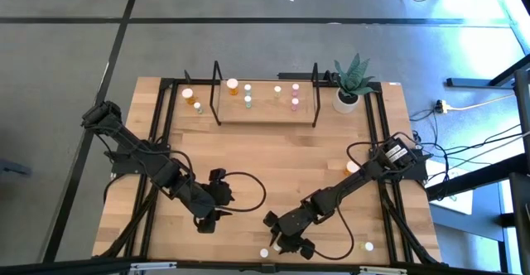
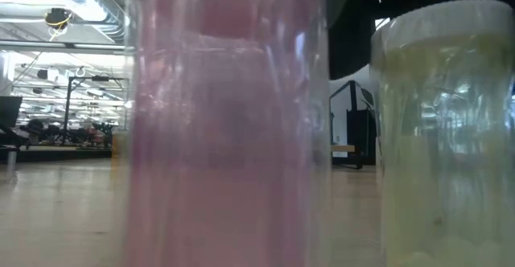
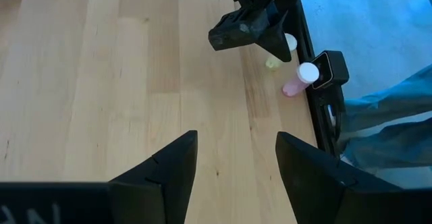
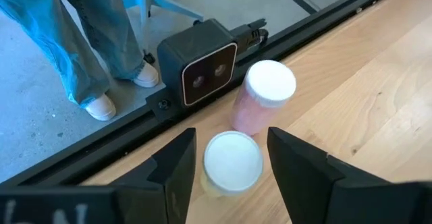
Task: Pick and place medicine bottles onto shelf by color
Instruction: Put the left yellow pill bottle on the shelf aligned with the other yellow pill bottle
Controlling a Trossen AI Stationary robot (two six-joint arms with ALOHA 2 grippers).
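Pressed right up against the low camera, a pink bottle (image 2: 229, 122) fills the middle of the frame and a whitish bottle (image 2: 442, 130) the right side. In the right wrist view I see my right gripper (image 4: 229, 160) straddling the whitish one, its fingers (image 4: 177, 163) parted on either side of the cap and not clearly touching it. The pink bottle stands just beside, toward the upper right, close to a small black camera (image 4: 199, 65).

I judge the step to be the grasp: I'd lower squarely, close on the body below the cap and avoid nudging the pink neighbour.

The left gripper (image 3: 236, 160) waits half open over bare table. In the high view the shelf (image 1: 265, 109) sits at upper centre, already holding several bottles.
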